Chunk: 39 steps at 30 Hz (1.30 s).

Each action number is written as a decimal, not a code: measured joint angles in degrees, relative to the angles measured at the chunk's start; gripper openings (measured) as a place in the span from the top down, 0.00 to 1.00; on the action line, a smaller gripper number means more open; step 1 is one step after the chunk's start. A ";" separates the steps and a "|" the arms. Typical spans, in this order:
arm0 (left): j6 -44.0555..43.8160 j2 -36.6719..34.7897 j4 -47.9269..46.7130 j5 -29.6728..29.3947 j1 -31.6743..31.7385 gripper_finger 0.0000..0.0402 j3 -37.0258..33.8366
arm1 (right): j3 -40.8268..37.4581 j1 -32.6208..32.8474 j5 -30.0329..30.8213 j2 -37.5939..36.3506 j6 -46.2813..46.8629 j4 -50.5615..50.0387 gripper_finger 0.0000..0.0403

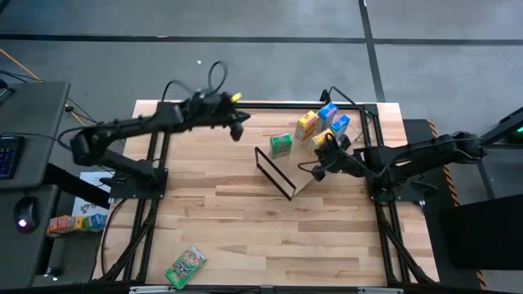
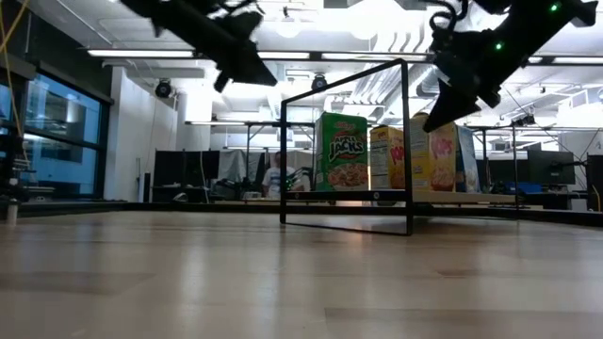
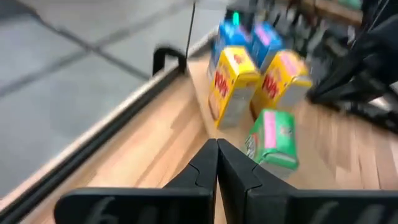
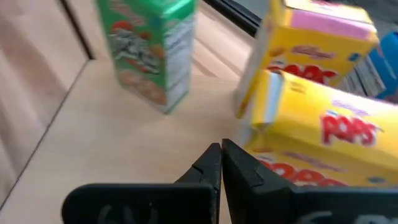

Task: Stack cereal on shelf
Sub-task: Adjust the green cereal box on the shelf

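The shelf (image 1: 301,166) is a light board lying flat at the table's far right, with a black frame (image 1: 274,171) standing at its left end. Several cereal boxes stand on it: a green one (image 1: 280,145), yellow ones (image 1: 307,124) and blue ones (image 1: 328,113). My right gripper (image 4: 221,149) is shut, above the board and right beside a tilted yellow box (image 4: 323,134). My left gripper (image 3: 217,149) is shut and hangs in the air near the table's far edge (image 1: 239,129), left of the boxes and holding nothing. My right gripper's shut fingertips stand right against the near face of the tilted yellow box (image 4: 273,165), coming slantwise from the near right and pointing downward. I cannot tell whether they touch it.
Another green box (image 1: 185,267) lies flat near the table's front left corner. More small boxes (image 1: 75,222) lie off the table to the left. Bare wood stretches across the table's middle and front. A black rail (image 3: 168,59) runs along the far edge.
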 joint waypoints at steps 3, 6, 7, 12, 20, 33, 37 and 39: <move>0.47 6.66 -9.38 5.69 3.03 1.00 7.71 | 0.12 2.27 -0.01 0.00 -1.74 -0.08 1.00; 0.97 12.79 -13.02 12.38 4.51 1.00 13.43 | 0.12 4.31 -0.03 0.00 -2.75 -0.07 1.00; 0.93 14.53 -13.58 14.20 4.80 1.00 15.11 | 0.12 4.82 -0.01 0.00 -2.79 -0.05 1.00; -0.49 23.38 -17.82 16.00 5.26 1.00 22.26 | 0.12 6.36 0.18 0.00 -2.78 -0.04 1.00; -2.30 30.73 -17.69 16.12 3.66 1.00 24.22 | 0.12 6.58 0.47 0.00 -3.07 -0.02 1.00; -2.26 32.04 -18.18 18.27 -0.65 1.00 24.29 | 0.12 6.58 0.49 0.00 -3.49 1.15 1.00; -2.24 32.04 -18.55 19.34 -1.94 1.00 24.29 | 0.12 6.58 0.49 0.00 -3.62 1.51 1.00; -2.24 32.04 -18.54 19.34 -2.60 1.00 24.29 | 0.12 6.58 0.49 0.00 -3.62 1.51 1.00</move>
